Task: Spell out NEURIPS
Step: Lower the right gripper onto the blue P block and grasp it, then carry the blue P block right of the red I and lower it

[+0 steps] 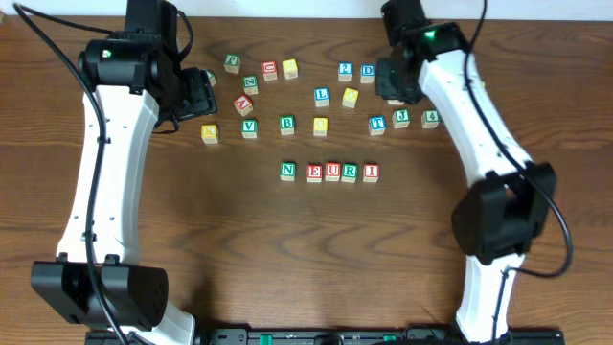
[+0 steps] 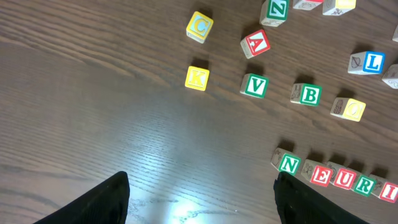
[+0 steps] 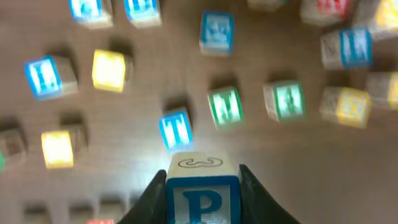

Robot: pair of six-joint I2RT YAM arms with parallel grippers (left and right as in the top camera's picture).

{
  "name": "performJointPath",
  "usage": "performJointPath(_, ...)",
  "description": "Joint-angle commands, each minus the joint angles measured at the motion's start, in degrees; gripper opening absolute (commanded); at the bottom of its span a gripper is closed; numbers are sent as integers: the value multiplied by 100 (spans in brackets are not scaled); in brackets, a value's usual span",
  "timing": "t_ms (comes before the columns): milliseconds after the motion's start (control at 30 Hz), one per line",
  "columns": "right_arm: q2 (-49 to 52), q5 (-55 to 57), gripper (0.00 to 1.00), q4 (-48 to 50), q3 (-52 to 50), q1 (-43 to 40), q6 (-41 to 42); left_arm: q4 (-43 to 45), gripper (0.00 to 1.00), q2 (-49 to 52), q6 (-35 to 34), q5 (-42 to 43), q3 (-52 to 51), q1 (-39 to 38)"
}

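Note:
Five cubes stand in a row at the table's middle: green N (image 1: 287, 172), red E (image 1: 314, 172), red U (image 1: 331, 172), green R (image 1: 350, 172) and red I (image 1: 371, 172). The left wrist view shows the same row, from N (image 2: 288, 164) to I (image 2: 388, 191), at its lower right. My right gripper (image 3: 203, 193) is shut on the blue P cube (image 3: 203, 198), held clear of the table above the loose cubes at the back right. Far left of the row, my left gripper (image 2: 202, 202) hangs open over bare wood with nothing between its fingers.
Loose cubes lie behind the row: yellow K (image 2: 197, 78), green V (image 2: 255, 85), green B (image 2: 309, 94), red A (image 2: 256, 43). At the back right are blue T (image 3: 176, 129), two green cubes (image 3: 225, 105) and yellow ones (image 3: 111, 70). Both arms' bases stand at the front edge.

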Motion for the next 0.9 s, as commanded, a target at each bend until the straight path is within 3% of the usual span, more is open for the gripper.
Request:
performJointPath(0,-151,-131,20,-638,39,4,-133,0,74,-48,74,-68,70,24)
performJointPath(200,-50,-127,20,-1414,-350,9,-131,4,73,-48,74,-68,70,24)
performJointPath(500,-50,-210,19,-612,-1821,129,-96,127,74,-46,74,-70,70,24)
performJointPath(867,-50,-219,18,428,-2667,162,282,175,74,-44,74,-68,70,24)
